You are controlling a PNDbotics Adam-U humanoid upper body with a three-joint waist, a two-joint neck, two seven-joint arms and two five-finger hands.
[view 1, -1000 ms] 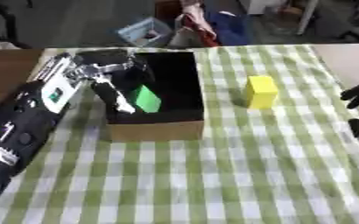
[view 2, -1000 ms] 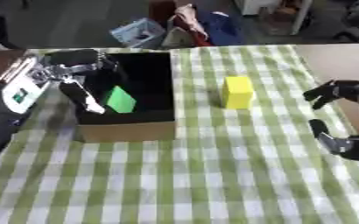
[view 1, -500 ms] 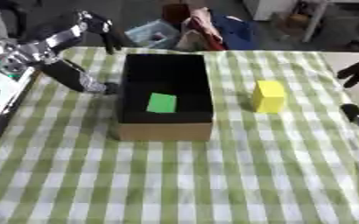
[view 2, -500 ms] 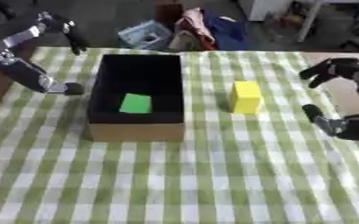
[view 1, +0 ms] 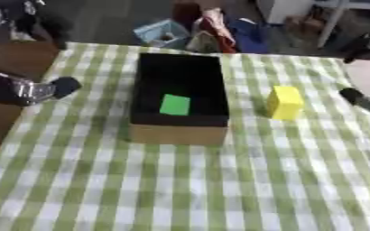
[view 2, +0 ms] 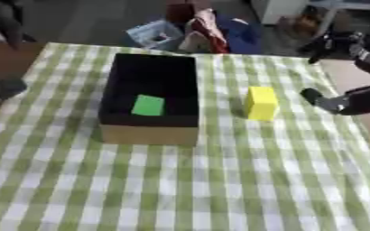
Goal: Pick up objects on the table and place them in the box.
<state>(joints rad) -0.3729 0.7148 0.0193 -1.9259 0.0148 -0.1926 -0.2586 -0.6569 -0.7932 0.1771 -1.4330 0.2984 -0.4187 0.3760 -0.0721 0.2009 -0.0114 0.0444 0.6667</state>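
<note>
Box (view 1: pixel 178 131) sits centre-left on the checked cloth (view 1: pixel 180 189), green block (view 1: pixel 175 104) flat inside it. Yellow block (view 1: pixel 284 102) upright at 3 o'clock of the box, clear gap between. Left hand (view 1: pixel 30 88) at 9 o'clock edge, right hand (view 2: pixel 354 97) at 3 o'clock edge, both empty, fingers relaxed. Clutter on the floor at 12 o'clock

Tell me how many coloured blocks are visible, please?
2. The green block lies on the floor of the cardboard box. The yellow block stands on the checked tablecloth, right of the box. None seems hidden.
</note>
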